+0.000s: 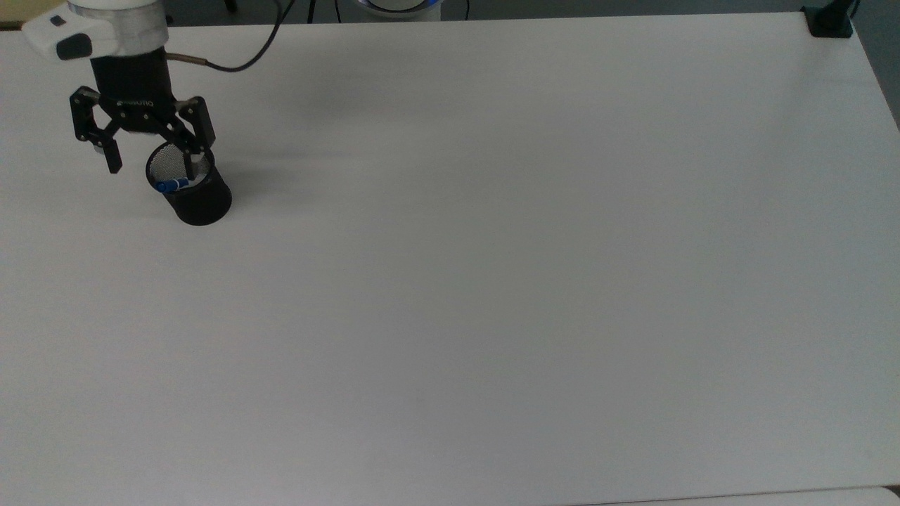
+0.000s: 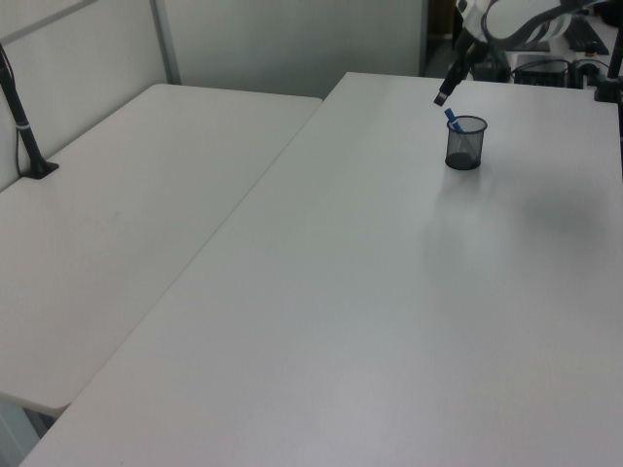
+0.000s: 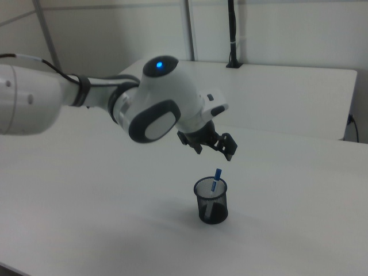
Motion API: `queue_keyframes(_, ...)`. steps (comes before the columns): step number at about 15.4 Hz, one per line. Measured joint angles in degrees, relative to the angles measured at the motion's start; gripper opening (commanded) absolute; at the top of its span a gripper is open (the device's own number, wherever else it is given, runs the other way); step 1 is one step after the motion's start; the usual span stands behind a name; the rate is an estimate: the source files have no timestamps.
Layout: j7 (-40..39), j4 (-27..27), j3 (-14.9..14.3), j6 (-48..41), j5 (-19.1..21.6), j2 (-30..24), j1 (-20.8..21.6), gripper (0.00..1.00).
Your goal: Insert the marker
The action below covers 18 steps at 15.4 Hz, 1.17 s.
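In the top view, the gripper (image 1: 150,163) hangs above the black mesh cup (image 1: 199,199) near the white table's (image 1: 492,246) left edge, fingers spread wide and empty. The marker (image 1: 173,185) leans inside the cup, blue cap poking above the rim.

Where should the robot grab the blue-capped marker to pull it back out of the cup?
Probably by the blue cap end of the marker, coming from above. That end pokes above the rim of the mesh cup, leaning on it; the rest sits inside.
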Motion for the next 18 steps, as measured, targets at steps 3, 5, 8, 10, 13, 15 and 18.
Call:
queue_keyframes(3, -1.2, 6.7, -2.4, -20.4, 0.0, -4.2, -0.2, 1.0)
queue_keyframes(5, -1.3, 12.0, -3.6, -33.2, 0.0, -5.3, -0.2, 1.0)
queue_keyframes(8, -0.9, 19.2, -4.6, -47.8, 0.0, -6.3, -0.2, 1.0)
queue_keyframes(10, 2.2, 21.5, -4.6, -53.5, 0.3, -7.4, 0.5, 1.0)
queue_keyframes(13, 10.5, 22.2, -4.6, -56.7, 0.3, -9.7, 3.8, 1.0)
queue_keyframes(15, 17.0, 22.2, -5.4, -57.2, 0.3, -11.0, 7.7, 1.0)
queue_keyframes(18, 26.1, 22.2, -6.0, -57.2, -1.4, -11.4, 14.2, 1.0)
